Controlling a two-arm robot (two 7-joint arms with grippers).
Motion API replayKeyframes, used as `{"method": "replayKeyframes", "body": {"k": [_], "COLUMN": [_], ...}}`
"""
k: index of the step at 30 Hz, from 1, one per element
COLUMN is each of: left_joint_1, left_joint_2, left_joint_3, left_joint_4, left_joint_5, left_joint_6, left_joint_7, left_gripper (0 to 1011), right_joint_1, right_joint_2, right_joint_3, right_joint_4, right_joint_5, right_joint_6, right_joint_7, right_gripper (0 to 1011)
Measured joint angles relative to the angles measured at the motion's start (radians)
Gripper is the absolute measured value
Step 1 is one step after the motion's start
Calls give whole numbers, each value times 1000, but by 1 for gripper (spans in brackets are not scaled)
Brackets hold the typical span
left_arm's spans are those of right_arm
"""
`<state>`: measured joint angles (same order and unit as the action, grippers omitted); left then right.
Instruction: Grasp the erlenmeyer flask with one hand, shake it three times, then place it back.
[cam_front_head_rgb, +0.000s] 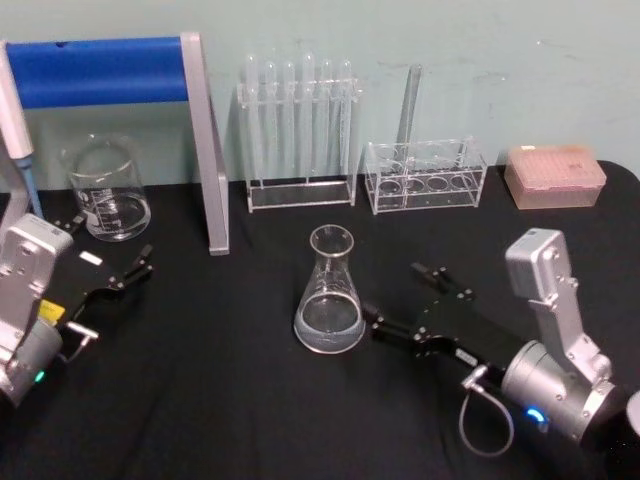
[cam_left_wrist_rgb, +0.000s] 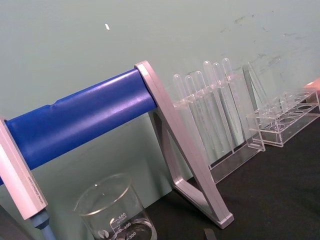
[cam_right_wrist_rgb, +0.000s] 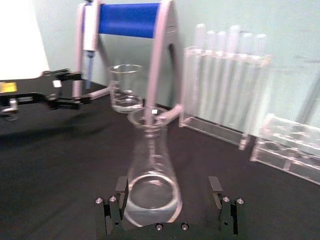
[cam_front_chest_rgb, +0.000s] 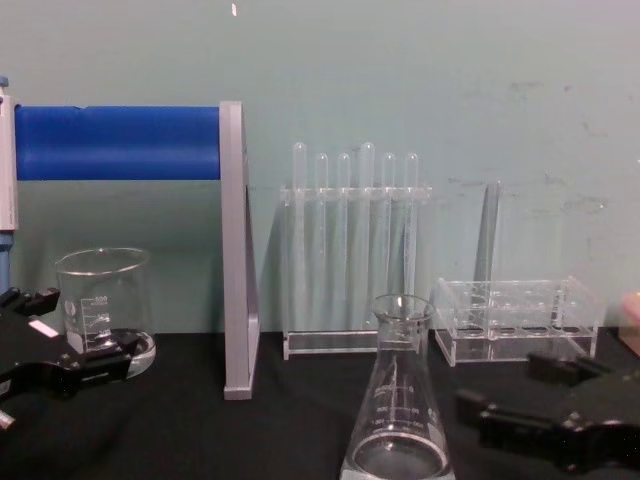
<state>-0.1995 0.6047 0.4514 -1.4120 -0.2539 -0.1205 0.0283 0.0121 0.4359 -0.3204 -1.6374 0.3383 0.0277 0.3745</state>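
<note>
The erlenmeyer flask (cam_front_head_rgb: 328, 295) is clear glass with a wide base and stands upright on the black table, mid-front; a little clear liquid seems to lie in its bottom. My right gripper (cam_front_head_rgb: 398, 295) is raised above the table just right of it, open, fingertips pointing toward the flask. In the right wrist view the flask (cam_right_wrist_rgb: 151, 185) stands between the spread fingers (cam_right_wrist_rgb: 116, 186), with gaps on both sides. The chest view shows the flask (cam_front_chest_rgb: 400, 420) left of the right gripper (cam_front_chest_rgb: 520, 392). My left gripper (cam_front_head_rgb: 108, 248) rests open at the left, near the beaker.
A glass beaker (cam_front_head_rgb: 108, 190) stands back left beside a grey stand with a blue bar (cam_front_head_rgb: 100, 70) holding a pipette (cam_front_head_rgb: 20, 150). Behind the flask are a test tube rack (cam_front_head_rgb: 298, 130), a lower clear rack (cam_front_head_rgb: 425, 175) and a pink tip box (cam_front_head_rgb: 555, 175).
</note>
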Motion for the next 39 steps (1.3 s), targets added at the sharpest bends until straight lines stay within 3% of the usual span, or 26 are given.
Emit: {"method": "replayKeyframes", "body": {"k": [8,13,25,39], "left_joint_1": [0,0,0,0], "left_joint_2": [0,0,0,0], "left_joint_3": [0,0,0,0], "left_joint_4": [0,0,0,0], "left_joint_5": [0,0,0,0], "left_joint_6": [0,0,0,0], "left_joint_7": [0,0,0,0], "left_gripper": [1001,1001,1001,1001], "right_joint_1": [5,43,150,145], "right_joint_2": [-28,-75,-134,-132], "right_joint_3": [56,79,65,66], "right_joint_4": [21,72,206,199], "right_joint_5": [-26,-95,-236,-231], "right_joint_6": [-10,-37,-82,-82], "right_joint_7": [-85,-172,-248,-248], "right_gripper": [1000,1000,1000,1000]}}
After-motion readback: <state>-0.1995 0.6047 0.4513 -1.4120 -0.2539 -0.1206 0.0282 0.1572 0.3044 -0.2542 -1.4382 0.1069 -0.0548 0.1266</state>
